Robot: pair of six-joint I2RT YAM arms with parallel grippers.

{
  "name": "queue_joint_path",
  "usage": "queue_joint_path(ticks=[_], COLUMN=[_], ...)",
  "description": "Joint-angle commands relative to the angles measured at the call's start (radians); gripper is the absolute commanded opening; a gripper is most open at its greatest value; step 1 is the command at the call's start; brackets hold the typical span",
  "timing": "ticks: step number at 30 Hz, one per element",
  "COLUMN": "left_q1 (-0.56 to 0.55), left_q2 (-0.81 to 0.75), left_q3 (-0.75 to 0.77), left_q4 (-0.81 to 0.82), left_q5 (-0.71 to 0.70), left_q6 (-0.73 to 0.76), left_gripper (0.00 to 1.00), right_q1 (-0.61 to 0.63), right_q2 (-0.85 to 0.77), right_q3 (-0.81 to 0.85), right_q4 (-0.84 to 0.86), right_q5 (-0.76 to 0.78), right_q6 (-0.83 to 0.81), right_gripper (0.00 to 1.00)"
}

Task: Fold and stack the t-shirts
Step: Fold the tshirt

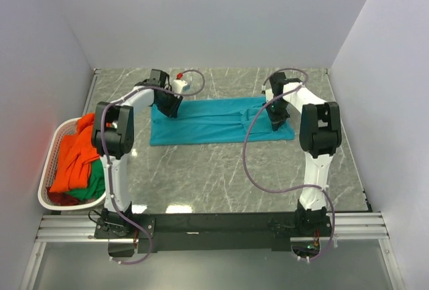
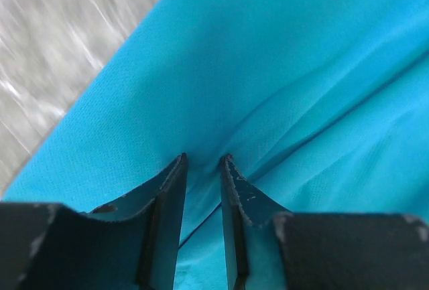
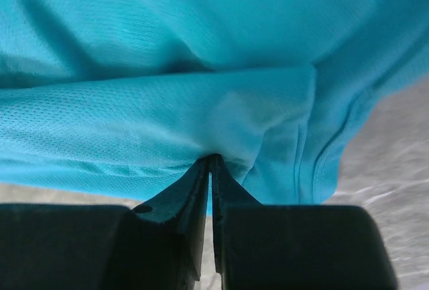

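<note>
- The teal t-shirt lies spread as a long flat band across the upper centre of the top view, on the grey marble-pattern table.
- The left gripper is down on the band's left end, near its far corner. The right gripper is down on the right end.
- Left wrist view: the 2 black fingers stand a narrow gap apart, and creased teal cloth shows in that gap, so they are part open and not clamped on the shirt. Creases run from the tips toward the right of the frame. Blurred table shows at upper left.
- Right wrist view: the fingers are pressed almost together, their tips pinching the edge of a doubled layer of the same shirt. A stitched hem runs down the right of the frame, with table at lower right.
- Only the wrist views show the fine mesh weave and the grip itself. Only the top view shows the whole shirt and its surroundings.
- The white laundry basket sits at the left edge of the top view. It holds the orange t-shirt in a heap, with the green t-shirt under it at lower right.
- A purplish cable loops from the right arm over the table below the shirt. In the top view the 2 arms cover parts of the shirt's ends.
</note>
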Motion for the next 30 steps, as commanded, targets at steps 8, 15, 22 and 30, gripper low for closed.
queue_joint_path(ticks=[8, 15, 22, 30], left_q1=[0.007, -0.075, -0.194, -0.327], left_q2=[-0.275, -0.281, -0.191, -0.064], left_q3=[-0.205, -0.083, 0.009, 0.052], left_q4=[-0.059, -0.008, 0.047, 0.257], left_q5=[0.103, 0.304, 0.350, 0.441], left_q6=[-0.017, -0.149, -0.235, -0.515], left_gripper=[0.46, 0.51, 0.50, 0.53], right_q1=[-0.074, -0.114, -0.120, -0.154], right_q2=[-0.089, -0.120, -0.043, 0.021], right_q3=[0.153, 0.100, 0.097, 0.135], right_q4=[-0.060, -0.103, -0.074, -0.086], right_q5=[-0.239, -0.362, -0.368, -0.342], right_q6=[-0.012, 0.027, 0.092, 0.126], right_gripper=[0.33, 0.36, 0.38, 0.41])
